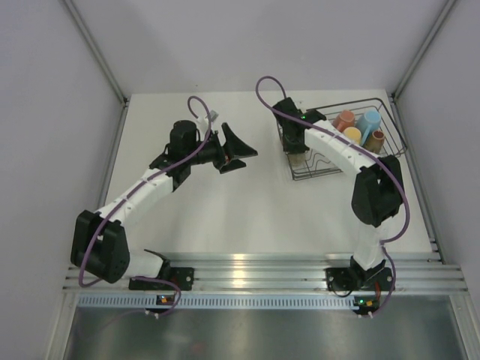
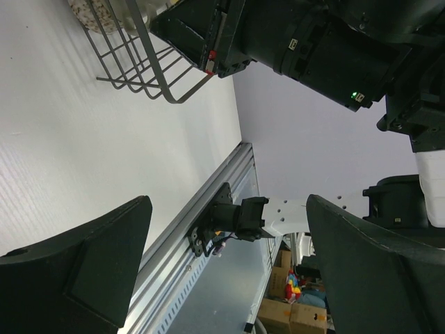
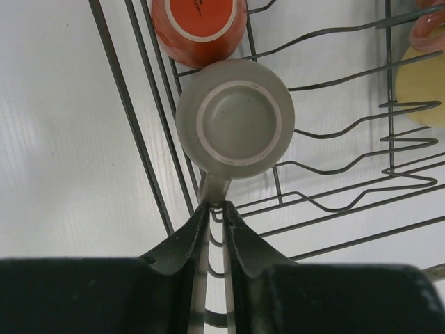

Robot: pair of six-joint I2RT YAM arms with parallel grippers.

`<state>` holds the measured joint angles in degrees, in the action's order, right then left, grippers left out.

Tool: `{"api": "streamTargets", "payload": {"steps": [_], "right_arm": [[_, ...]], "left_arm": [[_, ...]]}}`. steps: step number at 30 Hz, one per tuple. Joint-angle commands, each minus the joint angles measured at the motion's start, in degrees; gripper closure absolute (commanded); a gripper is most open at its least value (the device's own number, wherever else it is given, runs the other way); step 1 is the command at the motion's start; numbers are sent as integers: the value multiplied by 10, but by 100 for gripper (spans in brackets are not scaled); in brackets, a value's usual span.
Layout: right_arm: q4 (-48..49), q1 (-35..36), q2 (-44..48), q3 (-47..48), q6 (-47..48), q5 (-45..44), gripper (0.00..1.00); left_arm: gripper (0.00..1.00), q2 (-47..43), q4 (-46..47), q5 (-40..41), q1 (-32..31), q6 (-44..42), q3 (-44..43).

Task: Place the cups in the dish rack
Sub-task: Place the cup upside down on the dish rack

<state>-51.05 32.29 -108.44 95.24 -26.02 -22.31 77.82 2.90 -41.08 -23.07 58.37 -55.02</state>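
- The left gripper (image 1: 236,154) was seen spread wide and empty above the open bench (image 1: 225,217), well apart from the rack; it was judged best left parked there, out of the right arm's way.
- The right gripper (image 3: 214,205) was seen almost pressed together, pinching the handle (image 3: 213,189) of a grey cup (image 3: 236,118).
- The grey cup was held upside down, base up, inside the dish rack (image 3: 135,132) at its left end, just inside the side wires.
- Whether its rim was already borne by the bottom wires could not be told from above.
- The step in hand was judged to be the setting-down of this cup. It should be kept level and lowered until it is carried by the wires, and only then let go.
- The jaws should be parted only a little, since rack wires ran close beside both fingers. The gripper should then be drawn back along the line of the handle, so that the cup is not dragged.
- An orange cup (image 3: 198,17) stood inverted close against the grey one, so any sideways nudge was to be avoided.
- Further right in the rack, the pink cup (image 1: 343,120), yellow cup (image 1: 351,135), light blue cup (image 1: 367,120) and brown cup (image 1: 374,139) were already stowed.
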Motion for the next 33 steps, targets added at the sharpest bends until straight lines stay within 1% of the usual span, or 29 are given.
{"api": "streamTargets", "payload": {"steps": [1,3,4,15,17,18,22,27,33], "right_arm": [[36,6,-4,-6,5,-12,90],[36,6,-3,-9,7,-14,95],[34,5,-3,-9,7,-19,99],[36,5,12,-30,9,-22,100],[30,5,6,-23,8,-23,96],[28,5,5,-21,6,-23,91],[28,6,16,-13,3,-25,80],[33,5,30,-1,3,-34,76],[32,6,15,33,-2,-35,76]], "left_arm": [[2,-23,22,-1,2,-4,2],[2,-23,23,-1,2,-4,1],[2,-22,23,-1,2,-3,1],[2,-20,23,-3,2,-4,1],[2,-18,23,-4,2,-4,1],[2,-18,23,-4,2,-4,4],[2,-18,23,-4,2,-4,4],[2,-14,23,-5,2,-4,4],[2,-12,23,-8,2,-7,3]]}}
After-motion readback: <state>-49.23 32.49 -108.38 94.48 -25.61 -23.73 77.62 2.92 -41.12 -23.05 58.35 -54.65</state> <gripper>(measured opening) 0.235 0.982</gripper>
